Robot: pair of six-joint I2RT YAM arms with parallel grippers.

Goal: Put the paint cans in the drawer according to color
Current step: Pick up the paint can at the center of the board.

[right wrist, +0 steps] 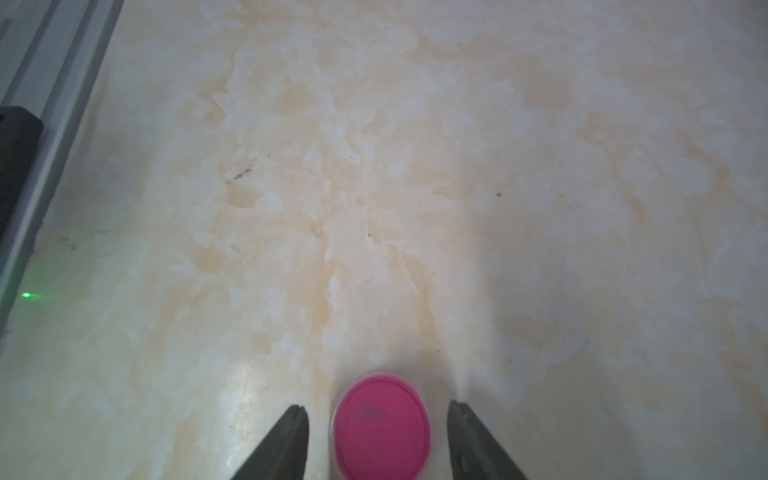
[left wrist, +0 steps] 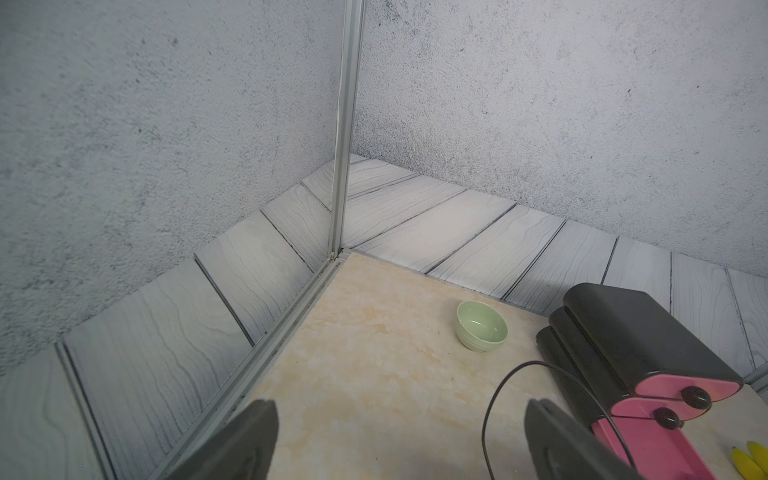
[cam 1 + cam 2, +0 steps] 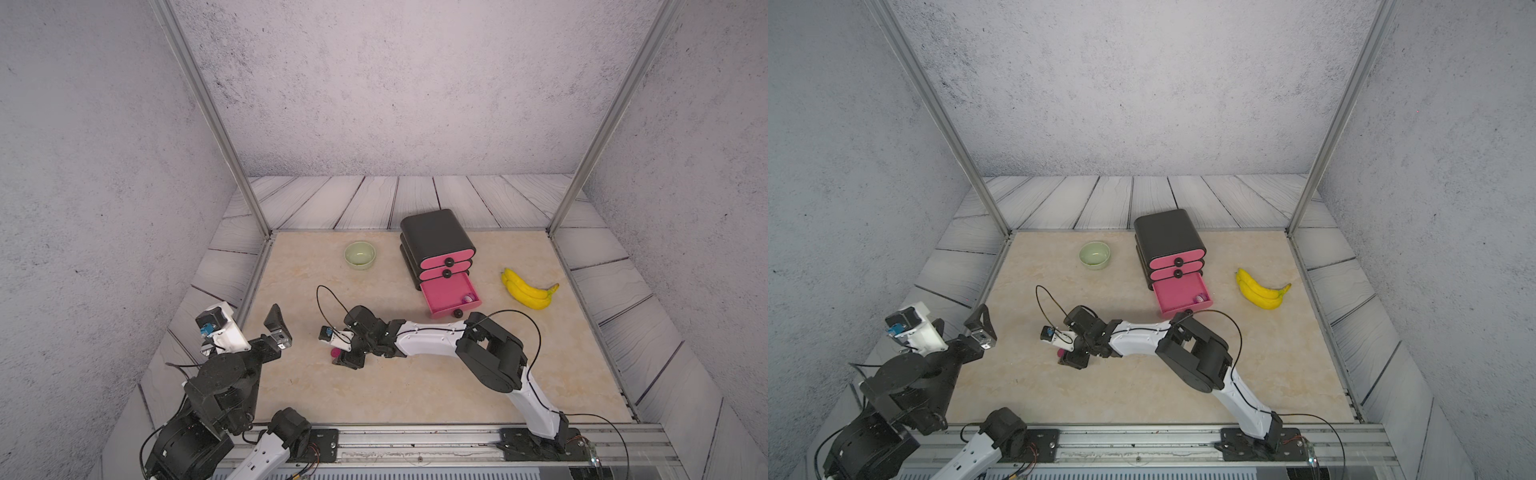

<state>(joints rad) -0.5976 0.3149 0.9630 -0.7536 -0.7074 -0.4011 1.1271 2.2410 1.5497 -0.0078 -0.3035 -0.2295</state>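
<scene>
- Right wrist view: I see a pink paint can [image 1: 381, 428] standing on the table [image 1: 374, 166]. It sits between the two fingers of the right gripper [image 1: 377, 407].
- Those fingers are spread. There is a thin gap on each side of the lid, so nothing is pinched.
- In both top views the right arm reaches low across to the left. The pink paint can [image 3: 334, 353] peeks out just beside the gripper, in the near left part of the table.
- The drawer [image 3: 436, 237] stands far back, a bit right of the middle. Its top two drawers are shut, and the bottom drawer [image 3: 446, 293] is pulled out toward me.
- The other paint can [image 3: 468, 298] sits inside the bottom drawer, in its near right corner. Its lid looks pink-purple — too small for me to be sure.
- The left gripper [image 2: 400, 403] is up in the air at the near left, fingers wide apart and holding nothing.
- A green bowl [image 3: 360, 266] is left of the drawer — a banana bunch [image 3: 528, 291] lies to its right.
</scene>
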